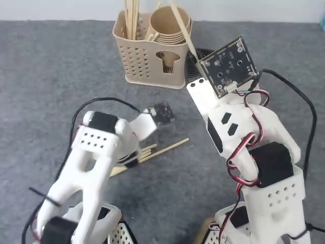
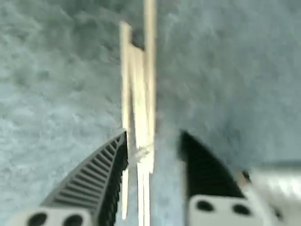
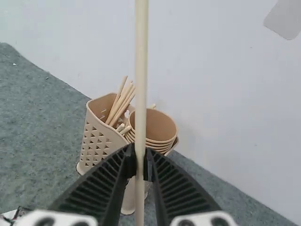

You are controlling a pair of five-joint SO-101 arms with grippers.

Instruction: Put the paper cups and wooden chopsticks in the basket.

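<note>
Near the far basket [image 1: 147, 61], right gripper [image 3: 139, 157] clenched on one chopstick [image 3: 141, 56]; left gripper [image 2: 154, 141] partly open over loose chopsticks [image 2: 138, 84].

Cannot count the loose chopsticks [image 2: 138, 94] through the left wrist view's blur, nor from above, near ends lost under the left arm [image 1: 91, 162]. Cannot follow the held chopstick [image 3: 141, 56] past the right wrist view's edges, nor below the camera board [image 1: 229, 66] from above. Cannot number the paper cups [image 1: 170, 25], lower ones behind the wall of the basket [image 1: 142, 61] at the far edge of the table [image 1: 51, 61]; standing chopsticks [image 1: 133, 18] there clipped by the high view's top.
</note>
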